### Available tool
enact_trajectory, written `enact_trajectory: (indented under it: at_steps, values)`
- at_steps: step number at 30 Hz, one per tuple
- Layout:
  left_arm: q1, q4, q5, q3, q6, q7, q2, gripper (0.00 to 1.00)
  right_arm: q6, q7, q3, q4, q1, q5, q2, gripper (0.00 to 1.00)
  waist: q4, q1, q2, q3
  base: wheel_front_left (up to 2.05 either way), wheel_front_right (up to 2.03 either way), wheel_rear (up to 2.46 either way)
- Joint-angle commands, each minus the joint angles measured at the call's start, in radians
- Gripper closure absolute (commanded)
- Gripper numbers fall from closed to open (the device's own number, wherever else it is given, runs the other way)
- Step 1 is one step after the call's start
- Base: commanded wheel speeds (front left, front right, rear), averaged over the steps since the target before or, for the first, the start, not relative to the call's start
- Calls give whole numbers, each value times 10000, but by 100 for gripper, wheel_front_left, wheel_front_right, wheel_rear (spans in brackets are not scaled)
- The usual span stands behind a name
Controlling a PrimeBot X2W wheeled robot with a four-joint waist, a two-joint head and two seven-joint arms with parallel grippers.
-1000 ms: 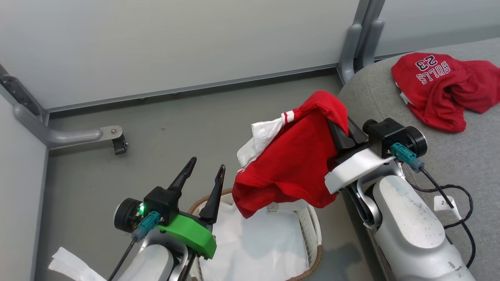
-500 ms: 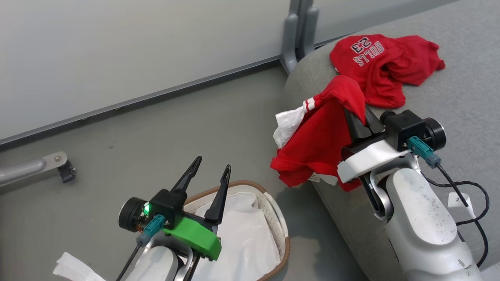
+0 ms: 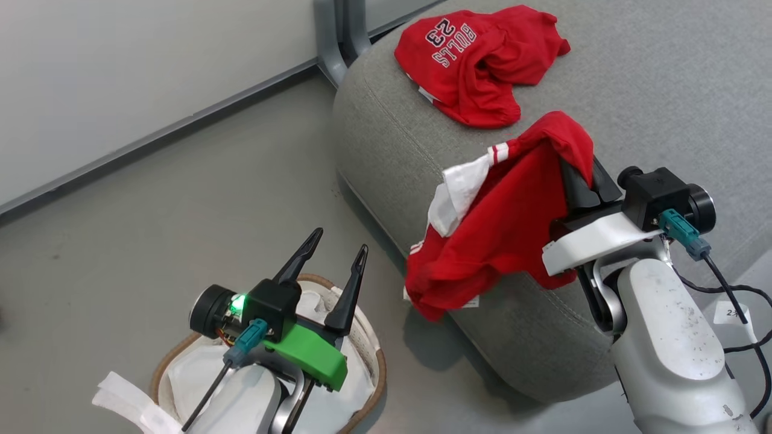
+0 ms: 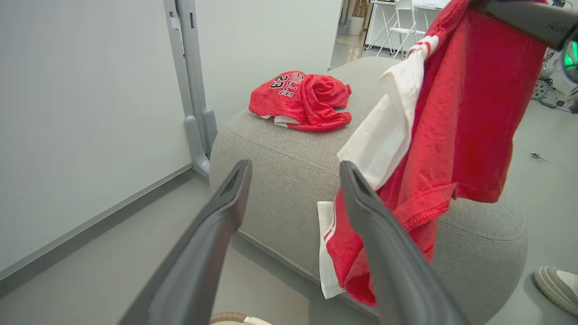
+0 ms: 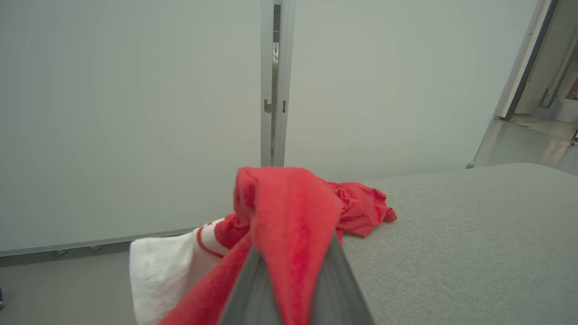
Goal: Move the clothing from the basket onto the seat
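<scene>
Holding up a red garment (image 3: 500, 241) right at the near edge of the seat (image 3: 633, 90), the right gripper (image 3: 586, 181) has its fingers (image 5: 336, 293) squeezed together on a bunched fold of the cloth. The fold drapes over the fingertips, so you can't see them. The rest of the garment hangs down over the seat's rounded side, with a white panel and a couple of white stripes showing on the side away from the arm. The lower hem dangles in front of the seat's side, clear of the floor (image 3: 181, 211).

The right arm's pale forearm comes up alongside the seat's near edge. Its wrist is angled so the fingers point up and in over the cushion, toward the jersey.

The "BULLS 23" jersey (image 3: 476, 60) is lying crumpled on top of the seat, near its far edge, well apart from the hanging garment.

The left gripper (image 3: 339, 241) sits off to the seat's left, low down over the basket (image 3: 158, 374). Its fingers (image 4: 216, 234) are spread wide with nothing between them, pointing up and toward the seat. In the left wrist view they frame the seat's side and the dangling garment.

The basket is on the floor, near the seat but not touching it, with a white liner (image 3: 187, 374) showing inside.

There's also a pale shoe (image 4: 557, 284) on the floor by the seat's base, seen in the left wrist view.
</scene>
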Motion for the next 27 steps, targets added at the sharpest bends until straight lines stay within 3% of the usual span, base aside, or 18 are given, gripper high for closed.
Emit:
enact_trajectory:
  at_steps: [1,8,13,17,21,27]
  values:
    - [-198,17,57,4,-48,-9,29,0,-14,-1,-49,-88,131,6,0,100,-353,0,17,498,0,0,0]
    - [-405,42,264,-215,-166,-9,-51,0,-14,-1,84,114,-352,-417,-9,100,101,0,17,823,0,0,0]
    - [-604,-75,381,-234,-189,-9,-88,0,-14,-1,70,404,-1682,-956,-291,100,771,0,17,1164,0,0,0]
    - [-816,-115,497,-314,-182,-9,-81,0,-14,-1,-21,745,-3152,-1068,-959,100,1362,0,17,1539,0,0,0]
    - [-1064,-137,613,-443,-199,-10,-104,0,-15,111,-683,1401,-4916,-302,-1622,100,1997,0,17,1965,0,0,0]
    - [-1479,-281,839,-629,-213,-10,-180,0,-15,849,-1856,2292,-7551,185,-3441,100,2915,0,17,2752,0,0,0]
